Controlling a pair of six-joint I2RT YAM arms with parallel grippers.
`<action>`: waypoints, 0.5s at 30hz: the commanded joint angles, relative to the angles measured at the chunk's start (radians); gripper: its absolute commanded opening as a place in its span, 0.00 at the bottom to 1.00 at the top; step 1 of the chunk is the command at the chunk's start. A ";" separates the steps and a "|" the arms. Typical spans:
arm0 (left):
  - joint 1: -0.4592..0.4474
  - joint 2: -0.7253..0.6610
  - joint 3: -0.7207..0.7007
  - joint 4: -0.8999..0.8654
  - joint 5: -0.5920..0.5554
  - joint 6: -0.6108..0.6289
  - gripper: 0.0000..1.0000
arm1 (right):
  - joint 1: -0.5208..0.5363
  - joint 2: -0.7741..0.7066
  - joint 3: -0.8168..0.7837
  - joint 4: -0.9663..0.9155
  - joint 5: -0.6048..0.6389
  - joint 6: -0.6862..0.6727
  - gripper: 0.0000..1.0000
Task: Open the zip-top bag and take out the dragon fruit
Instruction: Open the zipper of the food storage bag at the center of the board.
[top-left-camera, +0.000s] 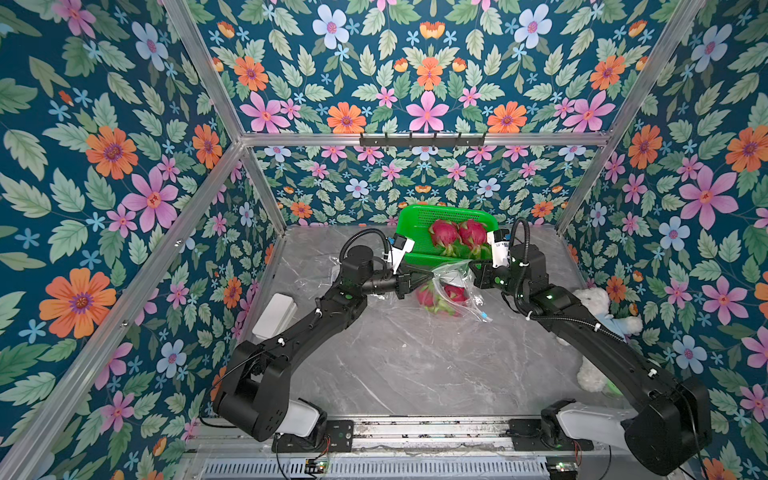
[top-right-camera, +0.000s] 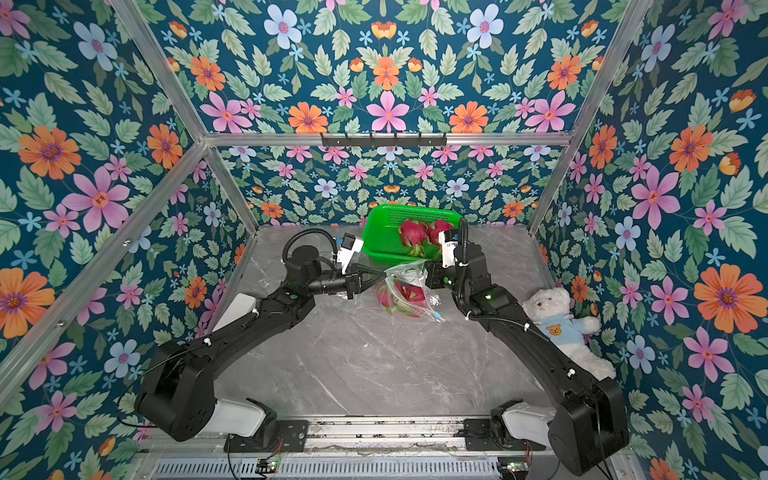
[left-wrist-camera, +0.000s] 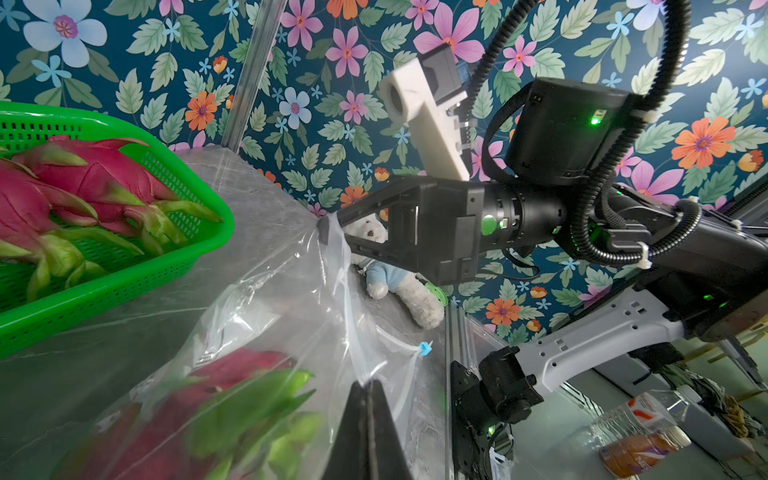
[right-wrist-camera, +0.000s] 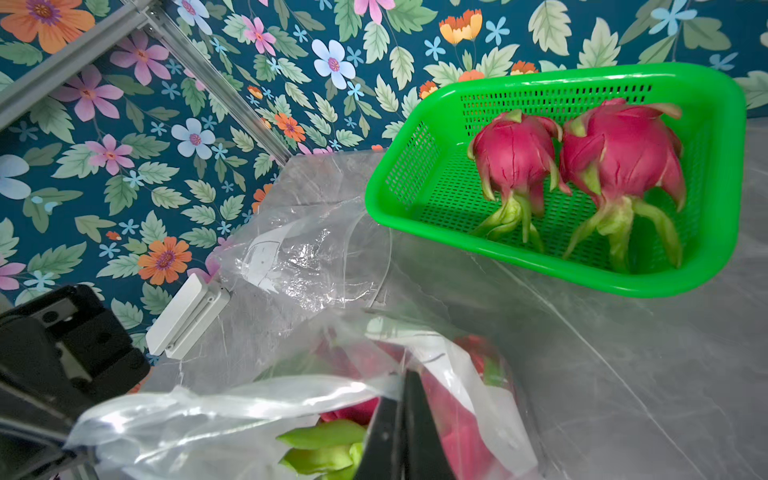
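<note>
The clear zip-top bag (top-left-camera: 451, 276) lies mid-table with two magenta, green-scaled dragon fruit (top-left-camera: 428, 297) (top-left-camera: 456, 293) inside; its blue slider (left-wrist-camera: 424, 348) hangs at one end of the mouth. My left gripper (top-left-camera: 430, 272) (left-wrist-camera: 368, 384) is shut on the bag's film at the left of the mouth. The right gripper (top-left-camera: 471, 269) (right-wrist-camera: 405, 378) is shut on the opposite edge, and the film stretches between them. Behind the bag, a green basket (top-left-camera: 409, 232) holds two more dragon fruit (right-wrist-camera: 515, 153) (right-wrist-camera: 623, 149).
A crumpled, empty clear bag (right-wrist-camera: 316, 249) lies left of the basket. A white box (top-left-camera: 274, 313) leans at the left wall. A white teddy bear (top-right-camera: 557, 328) in a blue shirt sits by the right wall under the right arm.
</note>
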 joint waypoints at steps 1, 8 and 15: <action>0.002 0.003 0.000 0.060 0.034 -0.016 0.00 | -0.006 0.014 0.019 0.008 -0.084 -0.002 0.00; 0.003 0.026 0.010 0.095 0.019 -0.028 0.00 | 0.025 -0.078 0.014 0.000 -0.277 -0.047 0.13; 0.005 0.040 0.024 0.090 0.026 -0.021 0.00 | 0.092 -0.099 0.007 0.004 -0.377 -0.063 0.03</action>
